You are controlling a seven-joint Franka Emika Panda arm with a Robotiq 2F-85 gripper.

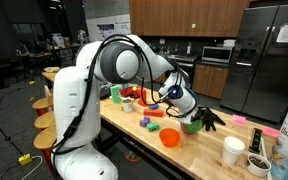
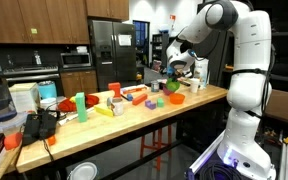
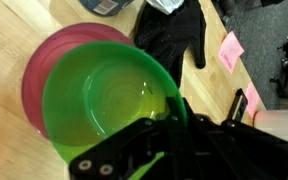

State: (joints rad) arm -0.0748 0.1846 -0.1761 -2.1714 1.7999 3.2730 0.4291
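Observation:
My gripper (image 3: 179, 112) is shut on the rim of a green bowl (image 3: 109, 105), one finger inside the rim and one outside. In the wrist view the green bowl overlaps a pinkish-red bowl (image 3: 44, 70) that lies under it on the wooden table. Both exterior views show the gripper (image 1: 189, 113) (image 2: 176, 80) low over the table with the green bowl (image 1: 191, 127) (image 2: 172, 87) in it, close to the orange-red bowl (image 1: 170, 137) (image 2: 175, 99). Whether the green bowl touches the other bowl I cannot tell.
A black glove (image 3: 174, 35) (image 1: 210, 118) lies just beyond the bowls, with pink sticky notes (image 3: 230, 50) beside it. A white cup (image 1: 233, 150) and a small bowl (image 1: 257, 163) stand near the table's end. Coloured blocks and cups (image 2: 114, 103) are spread along the wooden table (image 2: 134, 118).

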